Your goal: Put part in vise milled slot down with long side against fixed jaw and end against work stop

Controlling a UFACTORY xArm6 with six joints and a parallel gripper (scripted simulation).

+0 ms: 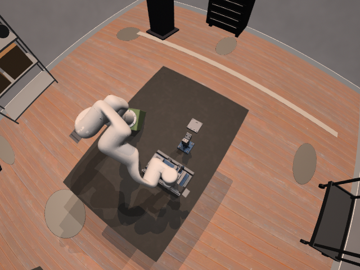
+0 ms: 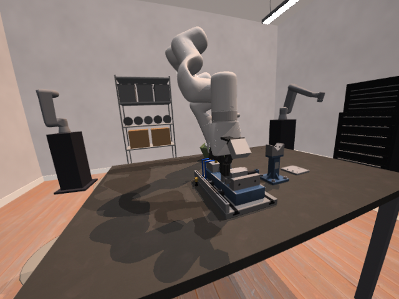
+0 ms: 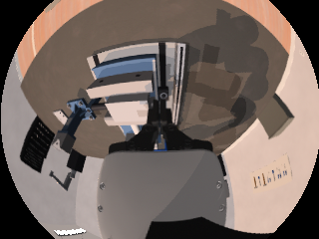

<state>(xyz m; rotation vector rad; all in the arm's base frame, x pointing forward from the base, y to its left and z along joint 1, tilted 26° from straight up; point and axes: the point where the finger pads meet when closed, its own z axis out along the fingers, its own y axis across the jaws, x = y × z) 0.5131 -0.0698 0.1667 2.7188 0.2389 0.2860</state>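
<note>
The vise [image 2: 236,189] stands on the table with the arm's wrist right above it; it also shows in the overhead view [image 1: 174,174]. My gripper [image 2: 225,169] is shut, empty, and reaches down between the vise's grey blocks. A pale grey block [image 2: 239,170], which looks like the part, lies in the vise just beside the fingers, next to the near jaw [image 2: 247,180]. I cannot tell its slot side or whether the fingers touch it. In the wrist view the shut fingers [image 3: 159,134] point at the pale blocks [image 3: 130,100]. The infeed plate [image 1: 194,125] is bare.
The blue V-block stand [image 2: 274,164] rises right of the vise, its top bare, with the infeed plate [image 2: 295,169] beyond it. Blue air tubes [image 2: 206,164] stand at the vise's far end. The green arm base [image 1: 136,118] sits at the table's far left.
</note>
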